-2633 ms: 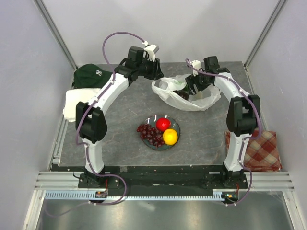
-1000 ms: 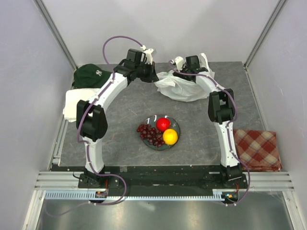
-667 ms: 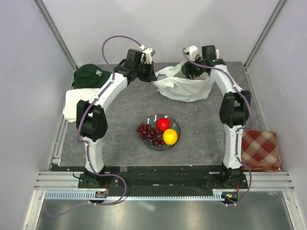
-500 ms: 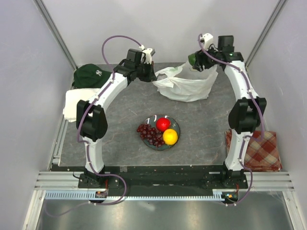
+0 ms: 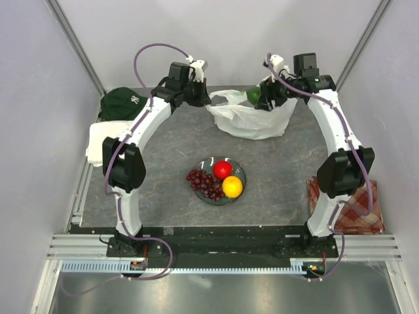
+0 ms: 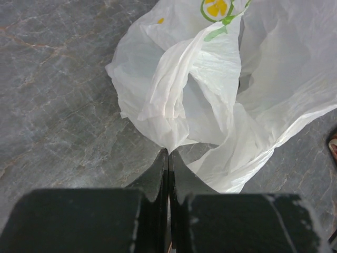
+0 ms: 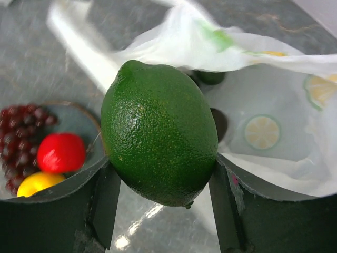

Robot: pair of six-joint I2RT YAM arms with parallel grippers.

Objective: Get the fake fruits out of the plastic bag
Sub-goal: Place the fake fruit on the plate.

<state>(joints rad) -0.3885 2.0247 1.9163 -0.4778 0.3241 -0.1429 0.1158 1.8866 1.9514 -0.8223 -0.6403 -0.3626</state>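
While the right pincer [image 7: 162,196] grips the green lime [image 7: 158,132] above the plastic bag [image 6: 210,79], the left pincer [image 6: 168,158] is pinched shut on a bag fold | tip: carry the lime slowly to the plate [image 5: 243,174], set it low beside the red apple [image 5: 222,169], then let go.

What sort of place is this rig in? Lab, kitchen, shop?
Probably a robot lab test cell: two white robot arms bolted to an aluminium frame rail, plain grey panel walls, and staged glossy plastic fruits on a round teal-grey plate.
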